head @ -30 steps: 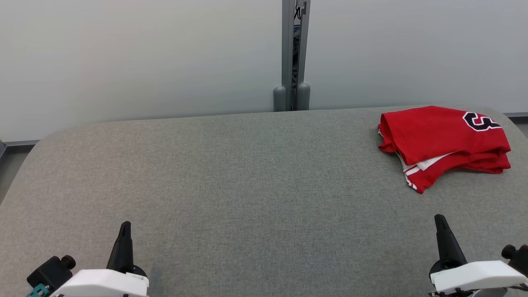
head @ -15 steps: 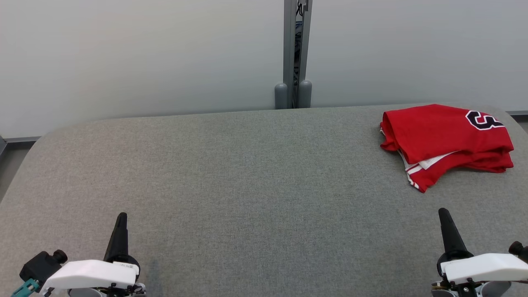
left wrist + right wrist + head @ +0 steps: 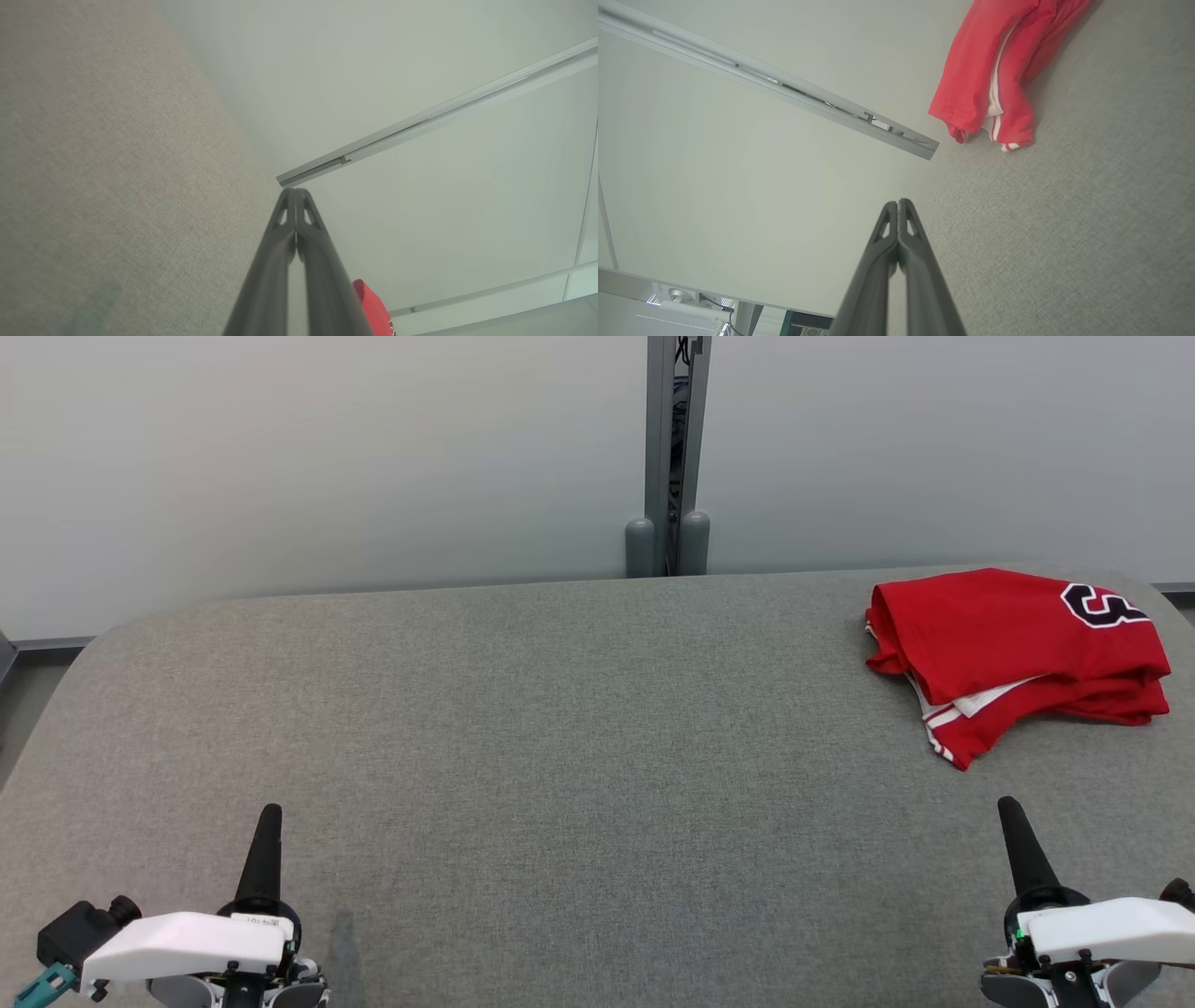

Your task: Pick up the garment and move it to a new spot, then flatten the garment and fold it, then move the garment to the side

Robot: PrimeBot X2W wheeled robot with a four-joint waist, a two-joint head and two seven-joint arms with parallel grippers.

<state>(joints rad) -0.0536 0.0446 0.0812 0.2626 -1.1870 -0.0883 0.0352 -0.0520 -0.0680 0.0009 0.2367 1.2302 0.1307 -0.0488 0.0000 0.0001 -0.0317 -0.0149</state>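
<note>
In your head view the bottom edge cuts off both wrists. The left hand [image 3: 268, 821] and right hand [image 3: 1010, 807] each show one dark finger, with the other hidden behind it. The black numeral on the garment [image 3: 1013, 639] wraps over the far fold, partly out of sight. In the left wrist view the garment is a red sliver at bottom centre, behind the fingers [image 3: 322, 261]. The right wrist view's top edge crops it at upper right.

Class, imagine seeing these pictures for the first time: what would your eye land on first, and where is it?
The red shirt, folded, with a black numeral showing, stands out at the far right of the grey table. Next come the left hand and right hand, both shut, at the head view's lower corners.
</note>
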